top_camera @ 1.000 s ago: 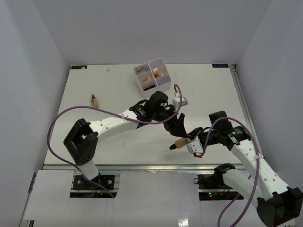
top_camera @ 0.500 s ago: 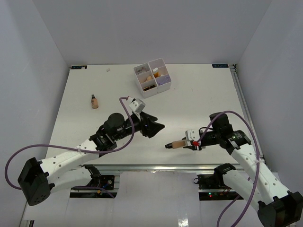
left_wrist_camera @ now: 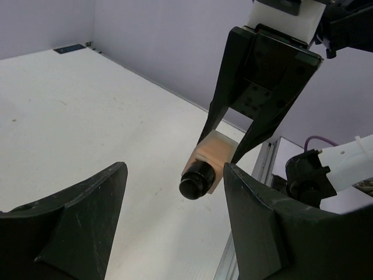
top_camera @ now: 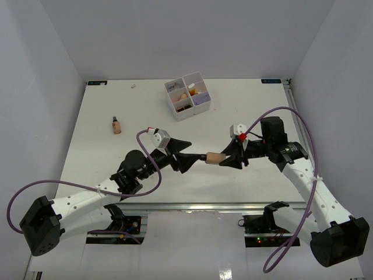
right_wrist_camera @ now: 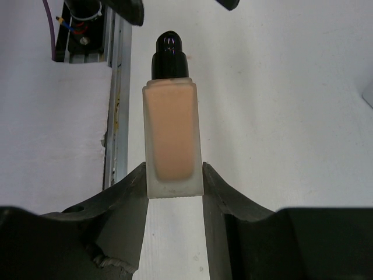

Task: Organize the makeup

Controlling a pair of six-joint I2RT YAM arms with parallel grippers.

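My right gripper (top_camera: 228, 159) is shut on the base of a tan bottle with a dark cap (top_camera: 214, 157) and holds it level above the table, cap pointing left. In the right wrist view the bottle (right_wrist_camera: 172, 134) stands between the fingers (right_wrist_camera: 125, 201). My left gripper (top_camera: 185, 156) is open, its jaws just short of the bottle's cap without touching it. In the left wrist view the cap (left_wrist_camera: 196, 181) sits just ahead of the gap between the fingers (left_wrist_camera: 256, 216). A second small tan bottle (top_camera: 116, 124) lies on the table at the left.
The white four-compartment box (top_camera: 187, 95) stands at the back centre with small cosmetics in it. A tiny white scrap (top_camera: 133, 86) lies near the back left. The table's metal front rail (top_camera: 192, 205) runs below both grippers.
My right gripper lifted the tan bottle and carried it back and left. My left gripper swung left and now points at the cap with open jaws.
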